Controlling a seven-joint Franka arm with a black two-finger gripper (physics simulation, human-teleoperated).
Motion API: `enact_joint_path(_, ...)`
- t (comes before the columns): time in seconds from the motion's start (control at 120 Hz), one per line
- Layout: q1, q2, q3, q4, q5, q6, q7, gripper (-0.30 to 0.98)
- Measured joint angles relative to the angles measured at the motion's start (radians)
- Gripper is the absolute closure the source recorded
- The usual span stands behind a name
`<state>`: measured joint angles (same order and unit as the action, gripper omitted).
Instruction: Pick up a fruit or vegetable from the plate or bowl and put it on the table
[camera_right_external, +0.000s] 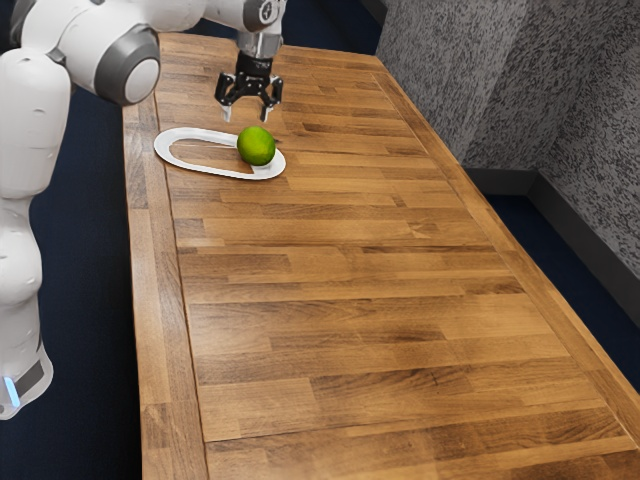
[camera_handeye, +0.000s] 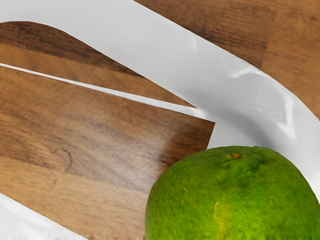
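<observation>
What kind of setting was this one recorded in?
Probably a plain, simulated indoor room set up as a robot workspace: a wooden table with a robot arm at its side, a speckled grey wall and a dark blue floor.

The arm is white and smooth, with rounded parts. A dark grey ring goes around one pale round cap. Low on the arm there is a light blue strip. The gripper is black, with pale tips.
</observation>
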<state>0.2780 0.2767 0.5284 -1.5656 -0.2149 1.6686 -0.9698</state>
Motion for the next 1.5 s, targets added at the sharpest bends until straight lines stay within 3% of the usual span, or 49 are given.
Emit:
enact_joint_path(0.65, 0.002, 0.074, -0.029, 0.012, -0.005, 0.060, 0.082, 0.00)
enact_joint_path(1.1, 0.004, 0.135, -0.039, 0.019, -0.049, 0.088, 0.119, 0.00)
enact_joint_path(1.5, 0.000, 0.124, -0.038, 0.066, -0.041, 0.057, 0.133, 0.46)
